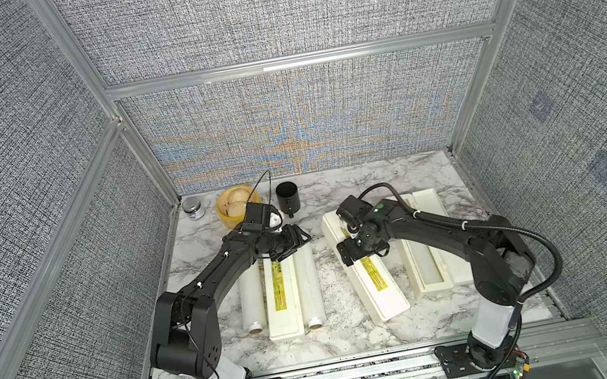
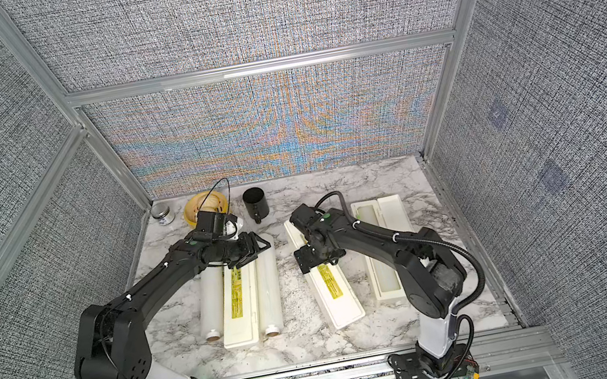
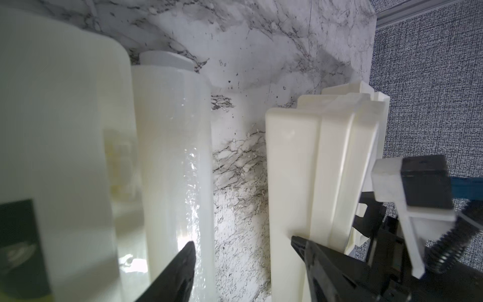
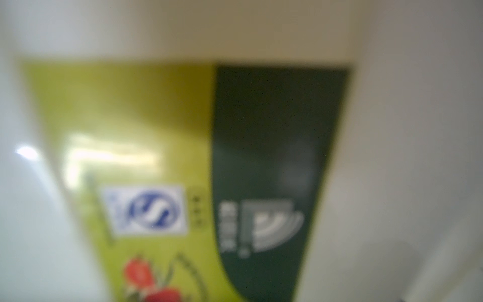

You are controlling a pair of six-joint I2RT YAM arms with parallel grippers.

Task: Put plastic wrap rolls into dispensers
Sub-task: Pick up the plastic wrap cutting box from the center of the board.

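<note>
Above the marble table (image 1: 340,336), the left gripper (image 3: 241,243) was held spread and empty; the right gripper (image 1: 362,251) was wide open over the middle dispenser. Two plastic wrap rolls (image 1: 251,292) (image 1: 307,282) were seen flanking one of three dispensers (image 1: 282,308) (image 1: 379,291) (image 1: 428,261): two shut, one open.

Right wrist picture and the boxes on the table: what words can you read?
Nothing can be read for sure.
Label in the right wrist view: white signs on dark green, blue round logo, all blurred.
Left dispenser, yellow strip: print too small.
Middle dispenser, yellow strip: print too small.
Little jar: blue mark, too small.
</note>
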